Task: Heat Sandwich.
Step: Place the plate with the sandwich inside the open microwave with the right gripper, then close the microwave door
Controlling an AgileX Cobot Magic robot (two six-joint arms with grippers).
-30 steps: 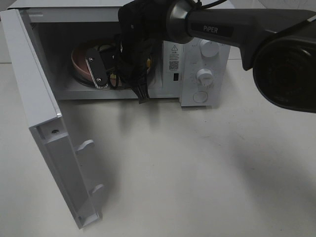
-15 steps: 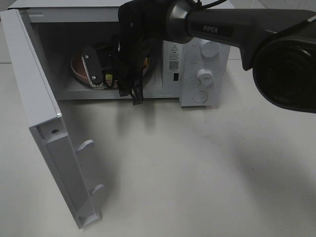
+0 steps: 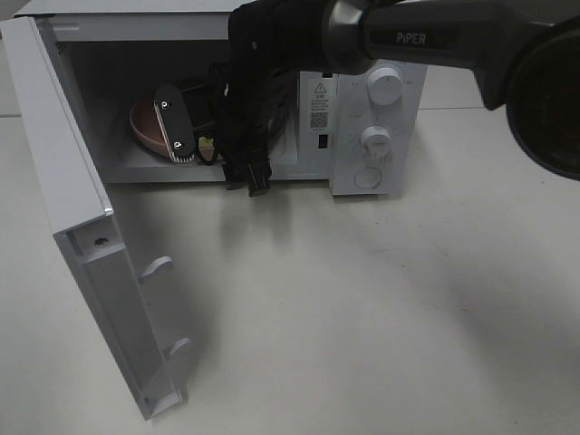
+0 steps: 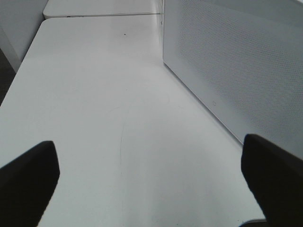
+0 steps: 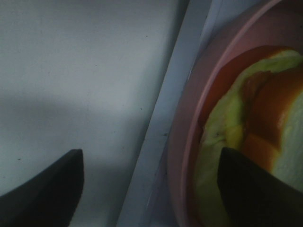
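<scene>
Inspection from my remote station. The microwave (image 3: 376,136) stands on the bench (image 3: 362,299), door (image 3: 63,154) swung wide. The sandwich (image 5: 246,127) lies on the pink plate (image 3: 145,127) inside the cavity. The right gripper (image 5: 147,189) is at the cavity mouth, jaws spread wide, holding nothing; one finger sits just beside the sandwich. The left gripper (image 4: 151,179) hangs over bare bench beside the microwave's perforated panel (image 4: 236,61), jaws wide apart and empty.
</scene>
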